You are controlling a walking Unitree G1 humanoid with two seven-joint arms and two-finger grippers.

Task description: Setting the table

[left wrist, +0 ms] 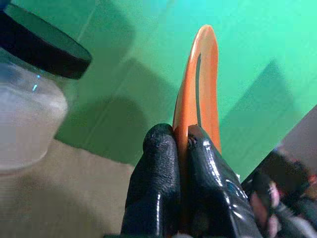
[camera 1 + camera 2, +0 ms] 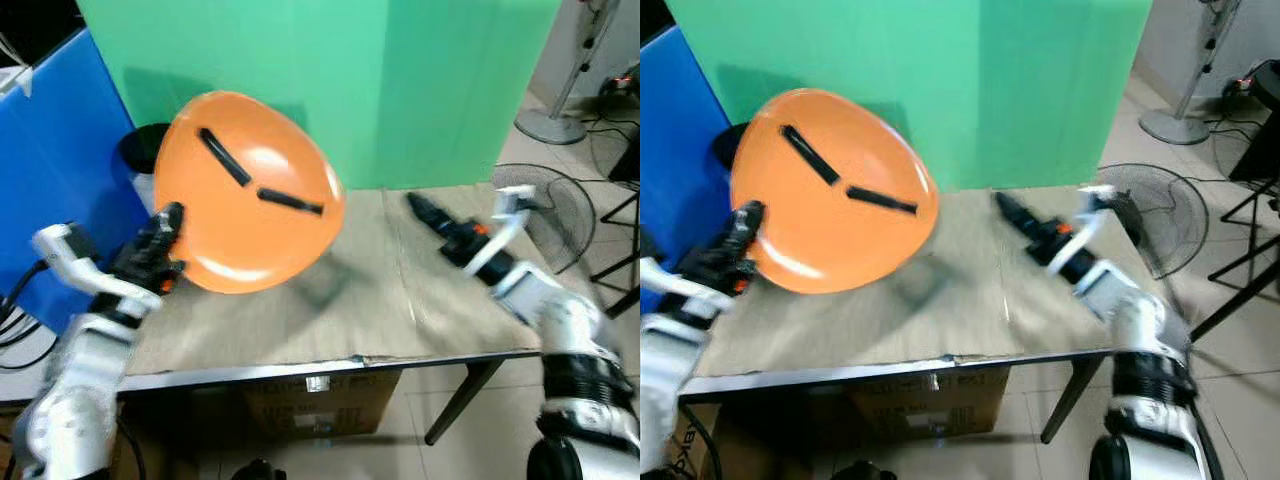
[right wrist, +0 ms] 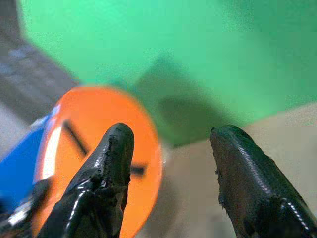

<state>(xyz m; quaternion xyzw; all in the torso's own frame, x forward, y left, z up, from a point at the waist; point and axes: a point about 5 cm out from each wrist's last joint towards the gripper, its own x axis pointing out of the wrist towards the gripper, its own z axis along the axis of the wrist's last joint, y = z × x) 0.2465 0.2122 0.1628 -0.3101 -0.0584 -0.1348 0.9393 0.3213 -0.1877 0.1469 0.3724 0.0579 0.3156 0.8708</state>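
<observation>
Left end effector (image 2: 165,245): clenched on the lower rim of the orange plate (image 2: 245,195); in the left wrist view the two black fingers (image 1: 156,183) pinch the rim edge-on.
Orange plate: held up off the tabletop (image 2: 330,310), tipped nearly on edge with its face toward the camera; two dark streaks cross that face. It hangs over the tabletop's 9 to 10 o'clock part, in front of the green backdrop (image 2: 400,80).
Right end effector (image 2: 430,215): released, fingers apart and holding nothing, hovering over the tabletop at about 2 o'clock and pointing toward the plate.
Key relation: the plate lies toward 9 o'clock from the right end effector, well apart from it; the left arm already has it, so setting it down is the left arm's job. The bare tabletop centre lies toward 4 o'clock from the plate.
Judgement: the plate must be swung flat, face up, before it is lowered; released while this tilted, it would likely tip or slide.
Nearby: a clear jar with a black lid (image 2: 140,150) stands behind the plate at 10 o'clock; a floor fan (image 2: 555,215) lies beyond the tabletop's right edge.
</observation>
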